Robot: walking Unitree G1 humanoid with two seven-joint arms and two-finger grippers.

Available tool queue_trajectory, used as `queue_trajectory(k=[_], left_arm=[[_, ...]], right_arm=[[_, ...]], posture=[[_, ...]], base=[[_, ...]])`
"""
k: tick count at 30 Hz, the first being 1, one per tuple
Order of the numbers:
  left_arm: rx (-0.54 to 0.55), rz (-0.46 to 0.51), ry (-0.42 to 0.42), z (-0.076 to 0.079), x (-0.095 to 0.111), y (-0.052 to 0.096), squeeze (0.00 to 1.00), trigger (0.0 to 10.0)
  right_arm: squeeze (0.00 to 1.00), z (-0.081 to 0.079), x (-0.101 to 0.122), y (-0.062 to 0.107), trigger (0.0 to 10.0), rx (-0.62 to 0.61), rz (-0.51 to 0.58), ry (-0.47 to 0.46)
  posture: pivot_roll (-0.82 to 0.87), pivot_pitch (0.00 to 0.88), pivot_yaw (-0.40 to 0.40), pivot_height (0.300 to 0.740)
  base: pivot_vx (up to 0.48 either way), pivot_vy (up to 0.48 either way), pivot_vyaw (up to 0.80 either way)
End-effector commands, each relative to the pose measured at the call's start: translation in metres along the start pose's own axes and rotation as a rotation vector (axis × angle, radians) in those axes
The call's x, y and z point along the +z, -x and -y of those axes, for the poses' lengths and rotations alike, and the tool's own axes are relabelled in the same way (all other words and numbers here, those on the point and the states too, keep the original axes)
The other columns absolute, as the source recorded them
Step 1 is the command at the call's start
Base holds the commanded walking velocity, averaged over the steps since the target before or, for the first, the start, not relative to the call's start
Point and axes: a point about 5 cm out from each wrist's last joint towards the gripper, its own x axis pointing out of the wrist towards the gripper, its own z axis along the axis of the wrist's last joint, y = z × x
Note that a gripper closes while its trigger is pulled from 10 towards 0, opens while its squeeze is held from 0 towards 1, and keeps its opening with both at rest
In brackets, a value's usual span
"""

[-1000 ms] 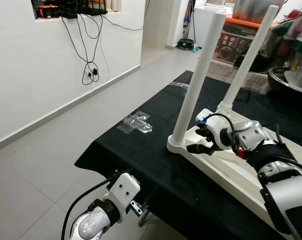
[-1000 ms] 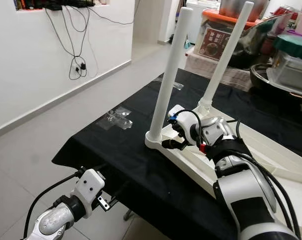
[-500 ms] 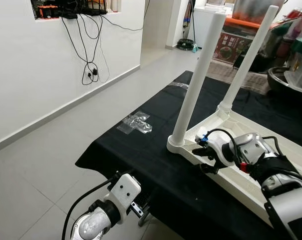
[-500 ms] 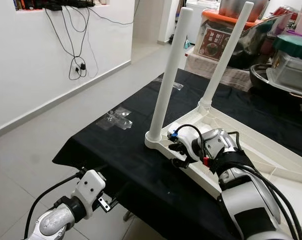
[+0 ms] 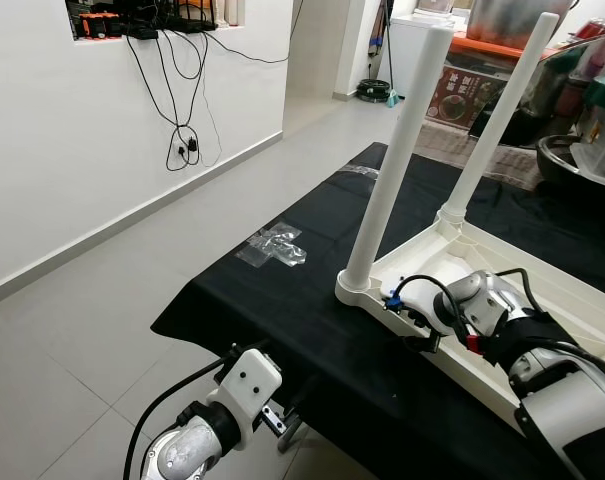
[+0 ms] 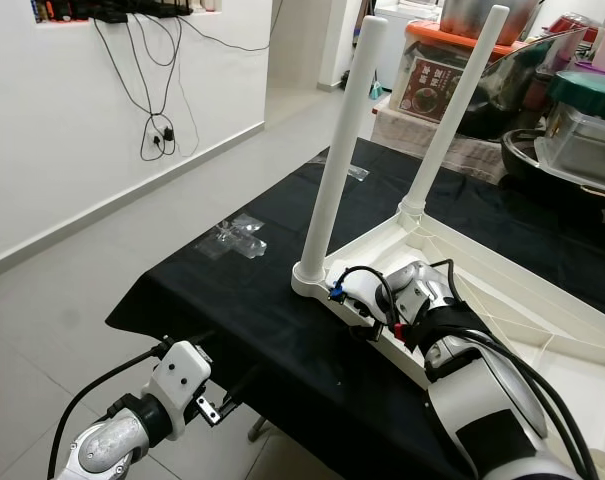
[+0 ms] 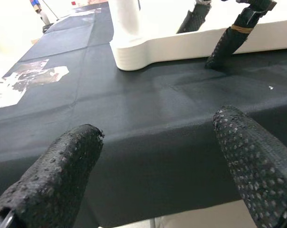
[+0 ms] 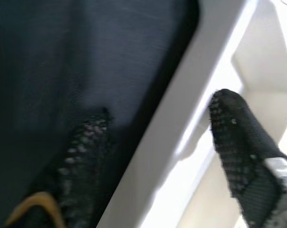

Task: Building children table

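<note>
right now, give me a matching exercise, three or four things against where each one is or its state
Things:
1. right tool
2. left tool
3. clear tape
4. white leg

Places or states:
A. upright at the upturned tabletop's near corner
B. lying flat on the black cloth, apart from the tabletop
C. open, straddling the tabletop's rim
D. open, low before the cloth's near edge

Pairs: 1-C, 2-D, 3-B, 4-A

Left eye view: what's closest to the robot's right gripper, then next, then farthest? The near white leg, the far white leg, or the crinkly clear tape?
From the right gripper:
1. Near white leg, just beside it at the tabletop's corner.
2. Far white leg, behind, at the next corner.
3. Crinkly clear tape, off to the robot's left on the black cloth.
</note>
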Motion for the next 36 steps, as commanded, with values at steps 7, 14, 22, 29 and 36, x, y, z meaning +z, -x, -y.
queue_trajectory(k=[7,14,22,29,36], left_arm=[[0.003,-0.002,0.006,0.002,0.001,-0.001,0.00,10.0],[0.010,-0.002,0.006,0.002,0.001,-0.001,0.00,10.0],[0.016,-0.004,0.006,0.000,0.001,-0.002,0.00,10.0],[0.018,-0.006,0.004,-0.001,0.000,-0.003,0.00,10.0],[0.010,-0.004,0.003,-0.001,0.000,-0.004,0.00,10.0]], right_arm=[[0.00,0.007,0.003,0.008,0.0,0.020,-0.012,0.028],[0.00,0.010,0.007,0.012,0.0,0.027,0.023,0.099],[0.00,0.011,0.022,0.021,0.0,0.100,0.137,0.181],[0.00,-0.014,0.021,0.033,0.0,0.409,0.299,0.382],[0.00,-0.026,-0.011,0.030,0.0,0.476,0.097,0.579]], posture=[[0.02,0.052,-0.127,0.740],[0.02,0.051,-0.127,0.740],[0.01,0.051,-0.130,0.740],[0.01,0.047,-0.126,0.740],[0.00,0.042,-0.124,0.740]], base=[[0.000,0.000,0.00],[0.000,0.000,0.00],[0.000,0.000,0.00],[0.000,0.000,0.00],[0.000,0.000,0.00]])
